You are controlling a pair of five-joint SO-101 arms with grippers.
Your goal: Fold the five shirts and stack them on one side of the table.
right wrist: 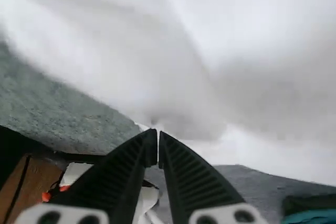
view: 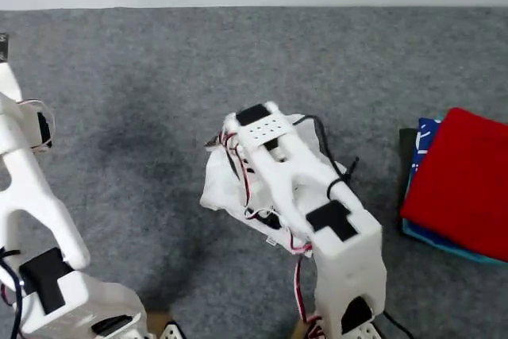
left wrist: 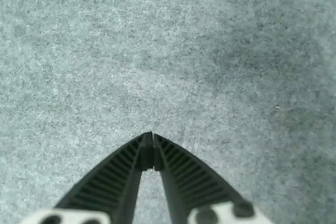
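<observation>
With right gripper [right wrist: 157, 132] jaws pinched on the shirt [view: 214, 184] mid-table [view: 143, 77] and left gripper [left wrist: 153, 141] jaws pressed together over bare table, pull slow, fold flat, then carry to the pile [view: 464, 172] at the right edge.

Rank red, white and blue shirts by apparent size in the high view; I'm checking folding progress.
Largest, unsure which: red shirt (frame-cropped) or white shirt (under the right arm).
Smallest: blue shirt, an edge beneath the red.
</observation>
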